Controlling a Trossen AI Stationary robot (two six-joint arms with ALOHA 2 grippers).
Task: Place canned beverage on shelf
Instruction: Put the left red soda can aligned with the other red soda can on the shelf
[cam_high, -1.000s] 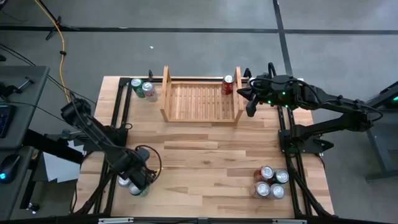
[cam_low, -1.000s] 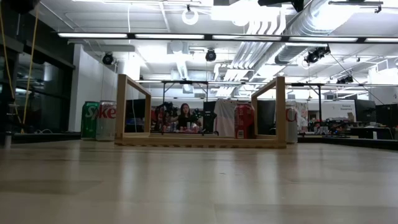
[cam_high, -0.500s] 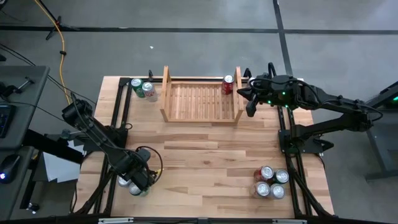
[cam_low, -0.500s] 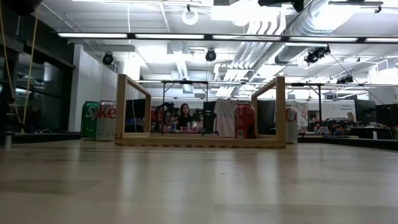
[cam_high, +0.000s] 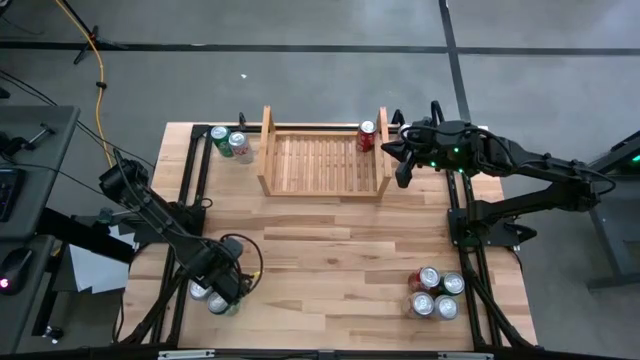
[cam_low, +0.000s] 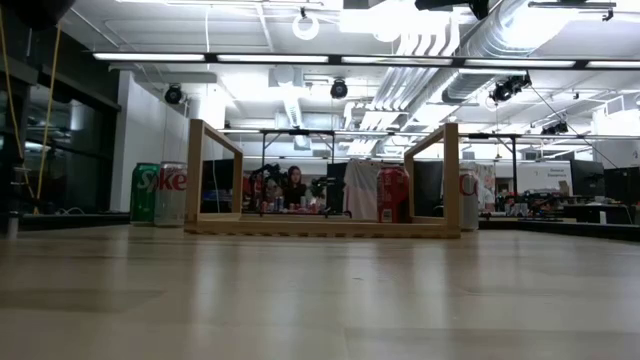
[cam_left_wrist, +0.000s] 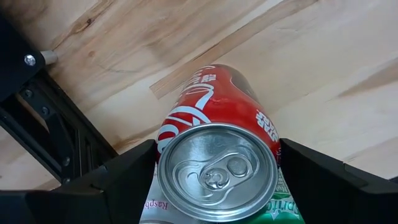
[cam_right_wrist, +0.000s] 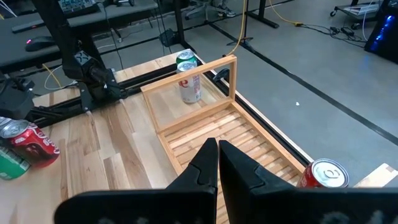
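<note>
Left gripper (cam_high: 226, 288) sits at the table's 7 o'clock corner, over a small can cluster. Wrist view: fingers (cam_left_wrist: 127, 180) spread wide, one each side of an upright red Coke can (cam_left_wrist: 217, 171). Looks like a pre-grasp straddle; I can't tell whether the pads touch it yet. Green-labelled can (cam_left_wrist: 283, 202) is packed right against it, mostly cut off, so the cluster count is unclear.

At 5 o'clock, four more cans (cam_high: 435, 293) stand untouched, presumably waiting stock.

Shelf (cam_high: 322, 190) at 12 o'clock holds one red can (cam_high: 367, 136), in its far-right corner. Rest of the slats are free.

Right gripper (cam_high: 402, 170) hovers just outside the shelf's right board, fingers pressed together, holding nothing, probably parked clear.

Two cans (cam_high: 229, 142) stand outside the left board. Low view shows only the right gripper's tip, at its top edge.
</note>
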